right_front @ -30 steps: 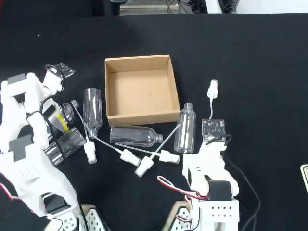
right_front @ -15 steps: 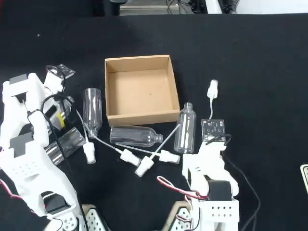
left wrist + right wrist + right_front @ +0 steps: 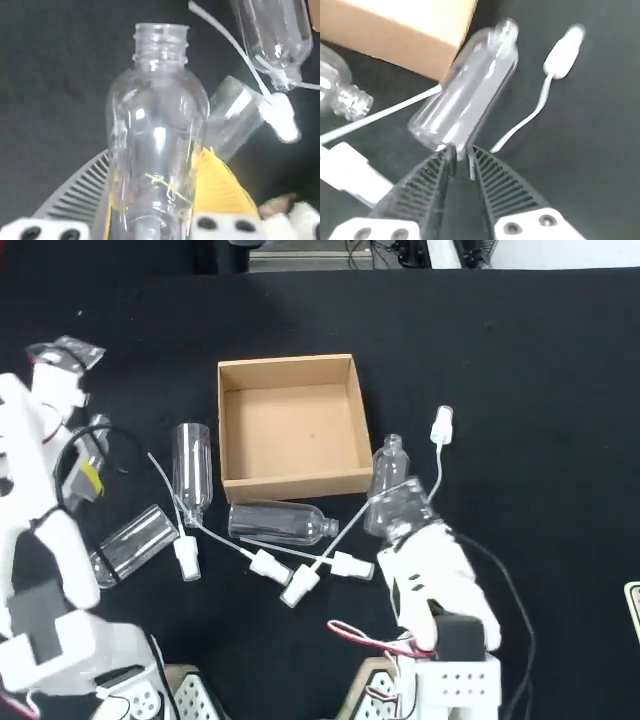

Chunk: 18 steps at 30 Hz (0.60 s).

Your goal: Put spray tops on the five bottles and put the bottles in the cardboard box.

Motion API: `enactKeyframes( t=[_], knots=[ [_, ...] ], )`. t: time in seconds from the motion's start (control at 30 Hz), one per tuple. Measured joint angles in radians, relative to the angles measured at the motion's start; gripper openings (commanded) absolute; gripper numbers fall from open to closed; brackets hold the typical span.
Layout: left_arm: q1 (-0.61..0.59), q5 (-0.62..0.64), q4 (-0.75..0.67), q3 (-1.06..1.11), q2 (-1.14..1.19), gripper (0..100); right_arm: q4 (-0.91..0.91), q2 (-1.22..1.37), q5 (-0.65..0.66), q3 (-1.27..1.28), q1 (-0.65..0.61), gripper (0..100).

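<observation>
The place looked like a robotics lab or maker's workshop. A left arm (image 3: 40, 540) and a right arm (image 3: 440, 590) of white printed plastic, with bare red and white wires (image 3: 360, 632), stood side by side at a table (image 3: 540, 390) draped in black cloth, on which bottles (image 3: 278, 522) and a cardboard box (image 3: 290, 483) were laid out. Beyond the table's far edge lay a grey floor (image 3: 300, 258) with loose cables (image 3: 400, 250).
</observation>
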Motion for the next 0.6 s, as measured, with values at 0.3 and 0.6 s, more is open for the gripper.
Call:
enactKeyframes(
  t=[0.3,0.6],
  knots=[
    [-0.021,0.144,0.005,0.284,-0.267,3,0.169,0.078,0.273,-0.397,-0.163,14.3],
    [-0.153,0.249,-0.100,0.450,-0.408,3,0.358,0.608,0.404,-0.543,-0.618,15.4]
  ],
)
